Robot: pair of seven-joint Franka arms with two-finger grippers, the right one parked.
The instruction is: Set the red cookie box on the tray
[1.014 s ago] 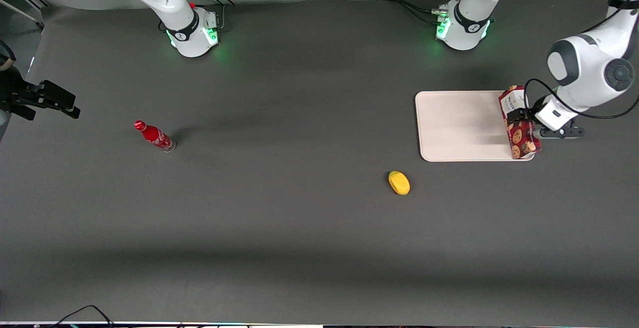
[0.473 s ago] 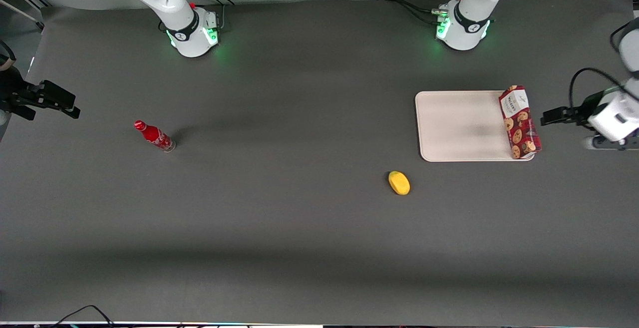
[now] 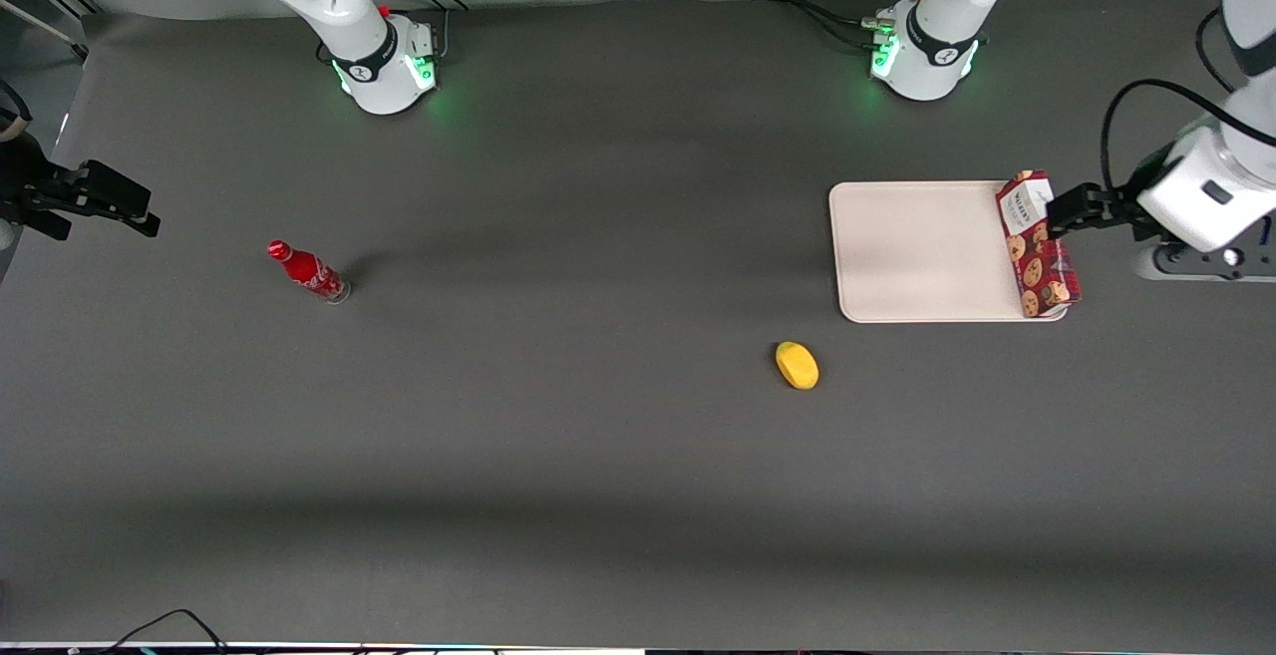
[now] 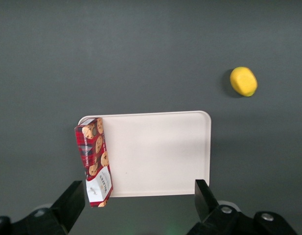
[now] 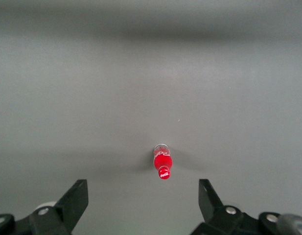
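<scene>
Dark red with cookie pictures on it, the red cookie box (image 3: 1037, 243) lies flat along the end of the tray (image 3: 922, 251) that is toward the working arm's end of the desk (image 3: 598, 456). It sits right on that end's rim, and it looks like one long side hangs a little way over it. Its white label end points away from the front camera.

The end effector (image 3: 1065, 212) hangs up in the air just beside the box, toward the working arm's end of the desk. Its two fingers (image 4: 72, 203) are spread wide apart, and they hold nothing.

The job looks nearly done, but the box is not safe yet. If the arm bumps it, the box could slide off the rim and land on the desk. It could also tip, because it rests on the edge and not in the middle.

A yellow lump (image 3: 797, 365) lies on the desk near the tray, closer to the front camera. A small red bottle (image 3: 307, 272) lies well apart, toward the parked arm's end.
</scene>
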